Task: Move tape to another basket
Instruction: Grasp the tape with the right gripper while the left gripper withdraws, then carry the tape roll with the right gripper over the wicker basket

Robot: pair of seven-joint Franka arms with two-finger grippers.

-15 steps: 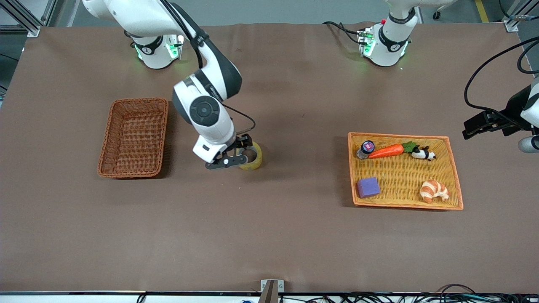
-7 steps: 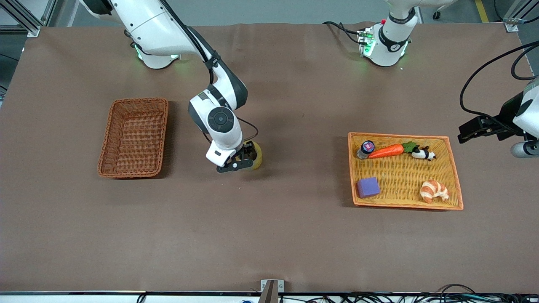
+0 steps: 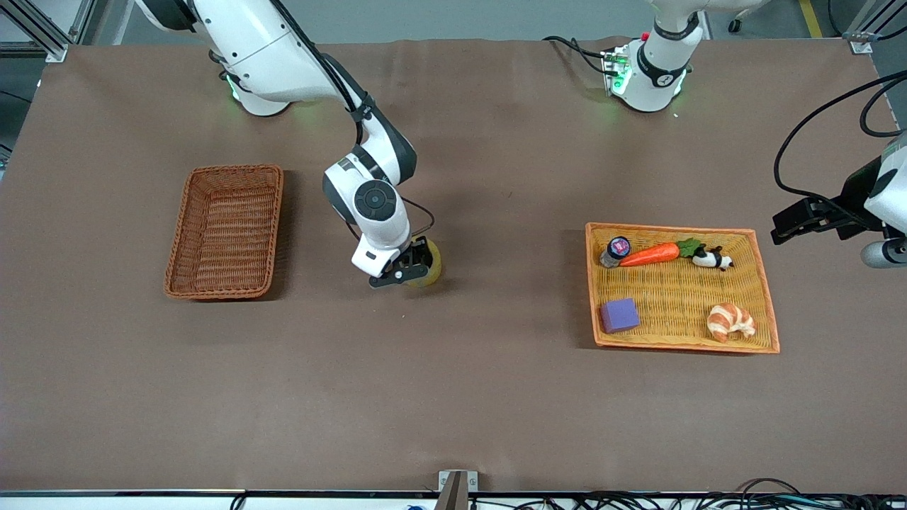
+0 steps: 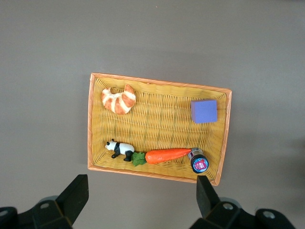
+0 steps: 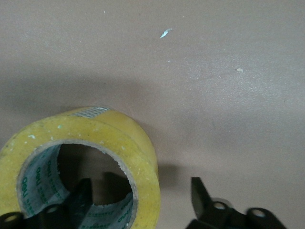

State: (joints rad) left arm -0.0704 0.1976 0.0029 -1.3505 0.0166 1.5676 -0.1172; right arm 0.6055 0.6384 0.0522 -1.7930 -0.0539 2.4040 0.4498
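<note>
Yellowish tape [image 3: 425, 263] sits on the brown surface [image 3: 496, 397] in the front view, approx. midway between the reddish-brown basket [image 3: 225, 230] at the right arm's end and the orange-yellow tray [image 3: 682, 287] at the left arm's end, apart from both. Right gripper [image 3: 407, 273] is down at the roll; vs. a second ago the arm has swung closer and dropped, w/ the wrist now covering most of the ring. Left gripper [image 3: 793, 221] waits in the air past the tray's end, little changed. Left wrist view: jaws spread wide, holding nothing, looking straight down on the tray [image 4: 91, 124] w/ croissant [image 4: 119, 99], purple block [image 4: 204, 111], panda [image 4: 119, 149], carrot [image 4: 167, 155] and small jar [image 4: 199, 163]. Right wrist view: tape [image 5: 95, 152] lies flat on the surface, one finger [image 5: 76, 202] inside the hole, the other [image 5: 202, 198] outside the wall w/ a gap, so jaws straddle the wall but are not yet closed. Judgement: approach is done, pinch is next; lift and carry to the basket remain.
</note>
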